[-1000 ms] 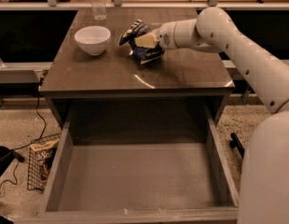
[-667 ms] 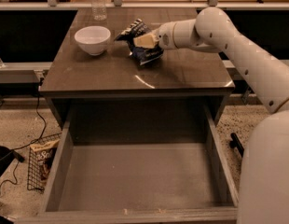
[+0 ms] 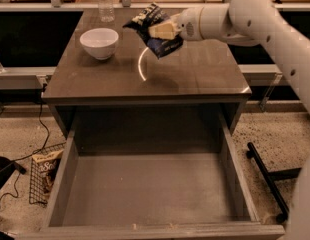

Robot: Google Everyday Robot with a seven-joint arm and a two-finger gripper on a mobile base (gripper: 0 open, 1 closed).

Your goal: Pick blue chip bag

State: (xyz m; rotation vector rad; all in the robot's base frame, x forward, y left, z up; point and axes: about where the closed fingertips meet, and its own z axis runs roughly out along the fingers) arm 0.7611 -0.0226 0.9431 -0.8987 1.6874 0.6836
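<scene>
The blue chip bag (image 3: 155,30) is a crinkled dark navy bag with white lettering. It hangs in the air above the back middle of the brown tabletop (image 3: 195,79). My gripper (image 3: 162,30) reaches in from the right on the white arm and is shut on the blue chip bag, holding it clear of the table. The bag tilts, its top to the upper left.
A white bowl (image 3: 99,42) stands on the table's left back part. A clear water bottle (image 3: 105,3) stands behind it. The open drawer (image 3: 145,194) extends toward the front below the table. A brown snack bag (image 3: 45,169) lies in a wire basket on the floor at left.
The gripper has lifted the blue chip bag off the tabletop; it now hangs in the air. The camera view is unchanged.
</scene>
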